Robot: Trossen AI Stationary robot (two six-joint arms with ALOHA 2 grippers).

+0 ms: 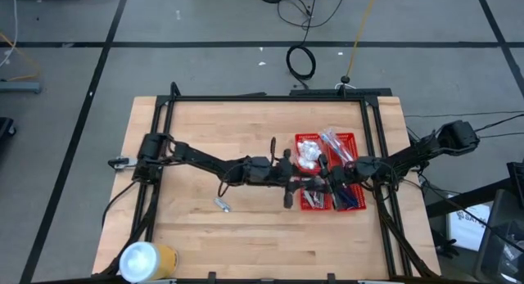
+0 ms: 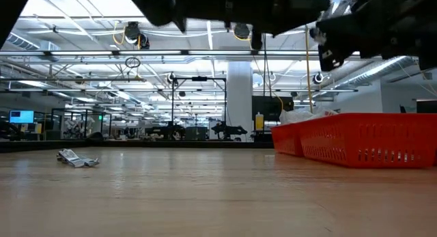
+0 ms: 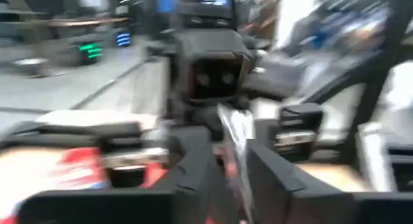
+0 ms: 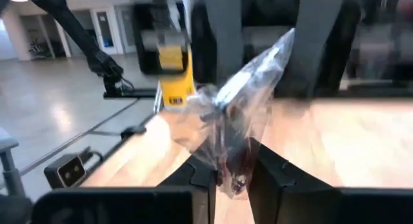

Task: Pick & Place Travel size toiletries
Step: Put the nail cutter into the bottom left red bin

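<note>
Both arms meet over the red basket point(image 1: 304, 141) at the tabletop's right side. Right gripper point(image 4: 233, 179) has its jaws closed on a clear packet point(image 4: 242, 114), which stands up from the fingers, long axis away from the wrist. Left gripper point(image 3: 229, 179) clamps a thin silvery item point(image 3: 237, 137) over the basket. One silver tube point(image 1: 221, 205) lies well apart on the tabletop, nearer the left arm.

Industrial lab hall: ceiling trusses point(image 2: 136, 56), distant workstations point(image 2: 102, 124).
</note>
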